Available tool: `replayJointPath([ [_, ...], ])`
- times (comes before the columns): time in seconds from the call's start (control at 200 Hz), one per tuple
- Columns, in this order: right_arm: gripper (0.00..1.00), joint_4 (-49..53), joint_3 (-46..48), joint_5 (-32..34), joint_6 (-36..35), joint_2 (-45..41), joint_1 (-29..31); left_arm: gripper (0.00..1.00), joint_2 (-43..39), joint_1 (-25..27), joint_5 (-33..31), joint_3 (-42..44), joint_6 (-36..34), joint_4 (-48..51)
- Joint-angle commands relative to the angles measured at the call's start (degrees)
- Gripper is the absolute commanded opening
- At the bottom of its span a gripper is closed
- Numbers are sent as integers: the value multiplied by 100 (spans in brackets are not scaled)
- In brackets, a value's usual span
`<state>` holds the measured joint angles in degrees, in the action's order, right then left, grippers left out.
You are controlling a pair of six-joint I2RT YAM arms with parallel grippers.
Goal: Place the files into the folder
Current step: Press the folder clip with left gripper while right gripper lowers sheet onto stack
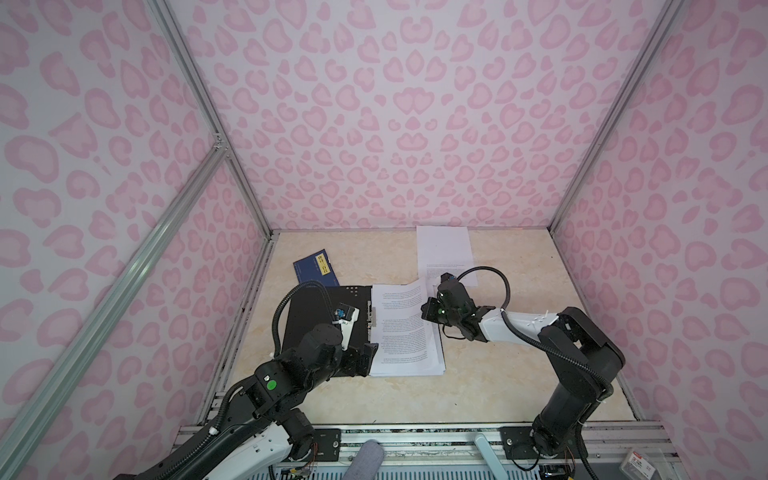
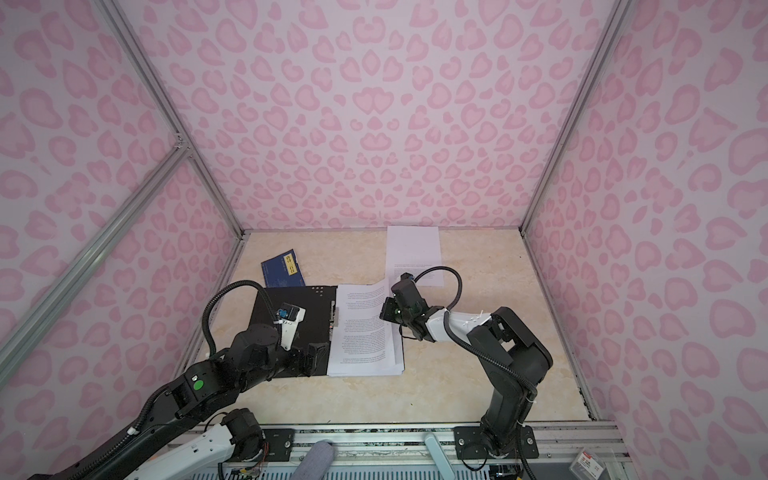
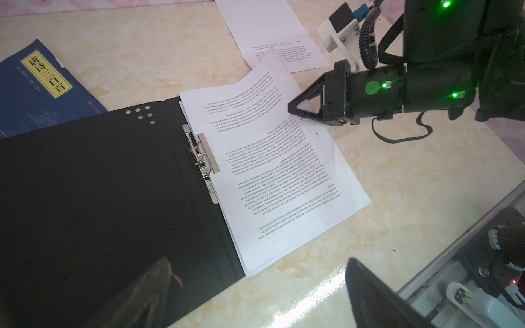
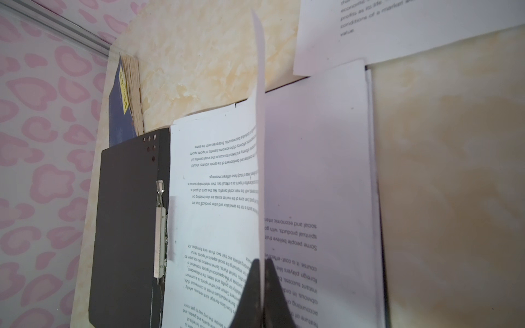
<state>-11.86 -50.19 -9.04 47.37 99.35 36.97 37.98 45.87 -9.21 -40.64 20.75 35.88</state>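
Right fingers (image 4: 250, 289) pinched on top sheet (image 3: 272, 93) at its lifted right edge, files (image 1: 405, 332) stacked lengthwise near-to-far on open folder (image 1: 316, 303), left fingers (image 3: 375, 301) wide, empty, at folder's near edge.

Files (image 1: 405, 332) on folder (image 1: 308, 318), booklet (image 1: 311, 270) behind

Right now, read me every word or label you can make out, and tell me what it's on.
"唐诗三百首": yellow label on the dark-blue paper booklet.
"conditions of a market", "value": lone white printed sheet.
"Some people believe that": stack of white printed sheets.
Smaller booklet print: too blurred.
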Motion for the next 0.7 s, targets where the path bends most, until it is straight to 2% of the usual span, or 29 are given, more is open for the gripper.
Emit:
replayJointPath([
  [0.0,0,52,70,91,-53,-46,-9,97,16,-2,34,0,-53,-30],
  [0.695,0,-95,-51,-10,141,208,67,97,67,0,18,-10,-62,-24],
])
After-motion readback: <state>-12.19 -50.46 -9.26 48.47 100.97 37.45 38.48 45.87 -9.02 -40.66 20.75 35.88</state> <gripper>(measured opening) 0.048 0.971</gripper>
